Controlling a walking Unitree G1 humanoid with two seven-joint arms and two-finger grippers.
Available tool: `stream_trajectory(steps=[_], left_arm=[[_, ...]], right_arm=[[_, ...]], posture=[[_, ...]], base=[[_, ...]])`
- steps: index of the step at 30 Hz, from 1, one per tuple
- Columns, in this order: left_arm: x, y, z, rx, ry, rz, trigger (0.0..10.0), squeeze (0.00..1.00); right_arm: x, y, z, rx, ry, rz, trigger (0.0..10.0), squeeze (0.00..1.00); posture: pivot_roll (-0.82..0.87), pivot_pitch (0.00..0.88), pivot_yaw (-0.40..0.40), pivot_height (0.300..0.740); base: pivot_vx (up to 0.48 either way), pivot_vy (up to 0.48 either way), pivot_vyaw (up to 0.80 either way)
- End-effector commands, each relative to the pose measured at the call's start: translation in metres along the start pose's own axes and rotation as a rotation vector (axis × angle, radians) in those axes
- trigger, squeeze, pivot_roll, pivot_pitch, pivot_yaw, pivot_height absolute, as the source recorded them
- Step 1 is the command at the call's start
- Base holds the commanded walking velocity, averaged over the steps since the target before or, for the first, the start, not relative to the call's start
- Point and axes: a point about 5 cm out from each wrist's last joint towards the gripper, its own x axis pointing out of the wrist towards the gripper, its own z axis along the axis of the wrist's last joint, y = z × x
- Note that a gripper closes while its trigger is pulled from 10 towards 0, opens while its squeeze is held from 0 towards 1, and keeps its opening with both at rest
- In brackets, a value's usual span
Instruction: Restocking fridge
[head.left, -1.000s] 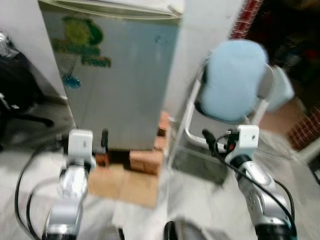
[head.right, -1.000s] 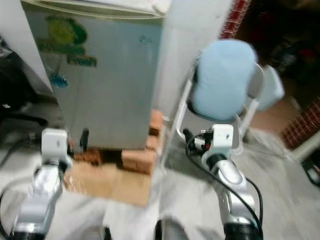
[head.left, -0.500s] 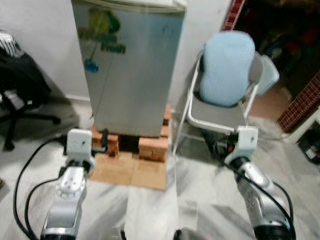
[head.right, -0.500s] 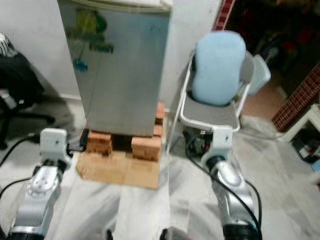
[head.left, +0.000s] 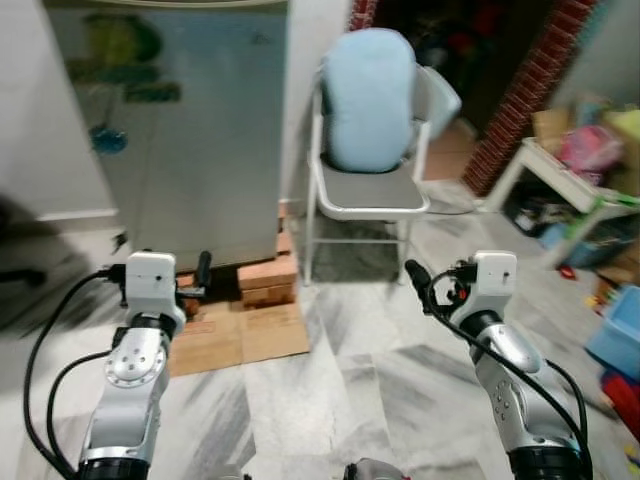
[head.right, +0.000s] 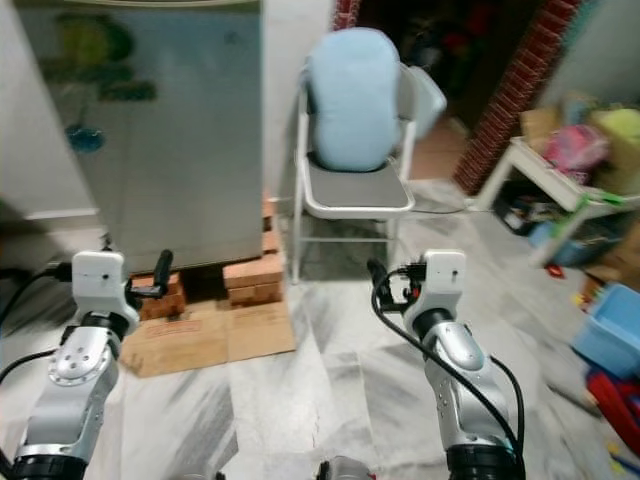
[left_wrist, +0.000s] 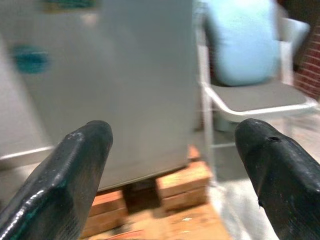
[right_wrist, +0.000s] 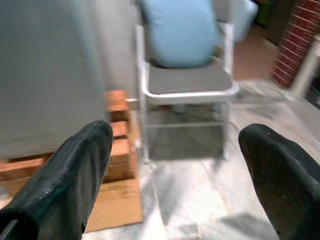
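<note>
Your left gripper (left_wrist: 170, 170) is spread wide and empty; the fridge (head.left: 190, 130) stands shut ahead of it, raised on bricks (head.left: 262, 280). Expect a stiff, heavy door; I cannot make out a handle. Right gripper (right_wrist: 175, 175) likewise gapes empty, chair (head.left: 365, 140) ahead. Since half a second ago the view has swung right.

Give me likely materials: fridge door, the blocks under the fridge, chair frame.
Fridge door: looks like painted or brushed sheet metal, a flat grey, faintly glossy face with printed decals. Blocks: reddish-orange bricks, matte and rough-edged, resting on flattened brown cardboard. Chair frame: white-coated tubing, probably metal, smooth with a slight sheen; blur leaves the finish uncertain.
</note>
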Motion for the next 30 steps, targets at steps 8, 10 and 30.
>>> stream_trajectory(steps=[8,10,30], left_arm=[[0.002,-0.01,0.001,-0.027,-0.011,-0.035,10.0,0.0],[0.002,-0.011,0.001,-0.033,-0.008,-0.041,10.0,0.0],[-0.017,-0.011,-0.001,-0.002,0.035,-0.104,10.0,0.0]], right_arm=[[-0.001,-0.007,0.003,-0.022,-0.008,-0.017,10.0,0.0],[-0.001,-0.007,0.004,-0.022,-0.011,-0.015,10.0,0.0],[-0.035,-0.021,0.012,-0.013,-0.096,-0.18,10.0,0.0]], posture=[[0.03,0.0,-0.08,0.716],[0.02,0.0,-0.079,0.716],[0.01,0.0,-0.001,0.716]], base=[[0.0,0.48,-0.8],[0.0,0.15,-0.8],[0.0,0.0,-0.8]])
